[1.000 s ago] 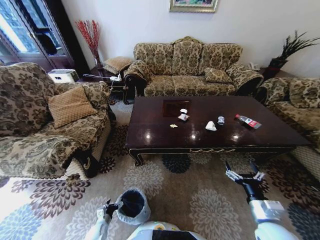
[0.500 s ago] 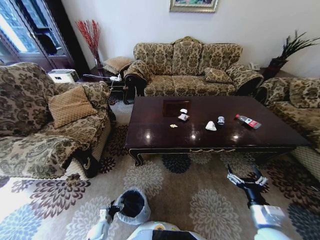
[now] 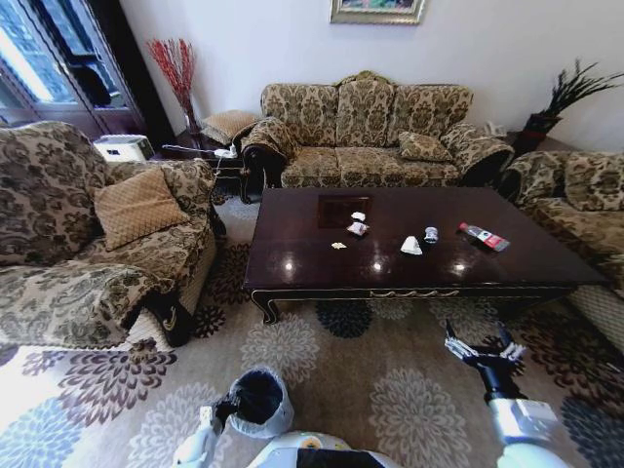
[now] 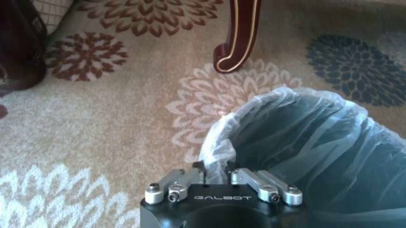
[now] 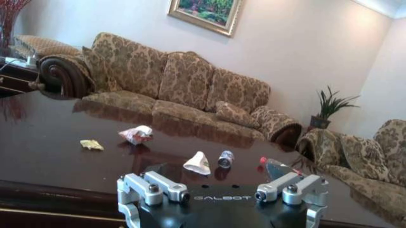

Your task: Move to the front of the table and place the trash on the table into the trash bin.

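Low rectangular surface point(image 3: 292, 249) of glossy dark brown wood, long axis running left to right across the head view, square inlaid panel toward its far left, gold scroll trim along the near edge. Litter spread in a loose row along that long axis. From the left: tiny yellowish scrap point(image 3: 338, 246), flat and crumpled; red-white wrapper point(image 3: 358, 229), bunched, with a white paper piece point(image 3: 358, 216) just behind it; cone-shaped white paper point(image 3: 411, 246); small dark can point(image 3: 431, 235), cylindrical, lying on its side with one round end toward the near edge; clear plastic bottle point(image 3: 484, 237) with red label, on its side, long axis slanted, cap end toward the far left and base toward the near right. Bottle well apart from the scrap, near the can.

Bin point(image 3: 257, 403), round and black, on the patterned carpet point(image 3: 390, 380) in front of the surface, lined with a translucent white bag point(image 4: 304, 128), thin and wrinkled, folded over the rim. Left end effector point(image 4: 217, 175) at the bin's left rim, metal fingers point(image 4: 190, 176) clamped together on the folded bag edge. Right end effector point(image 3: 484, 346) low over the carpet, short of the surface's near edge, fingers spread apart, holding nothing; black body, silver fingers.

Floral-patterned sofas on three sides of the surface.
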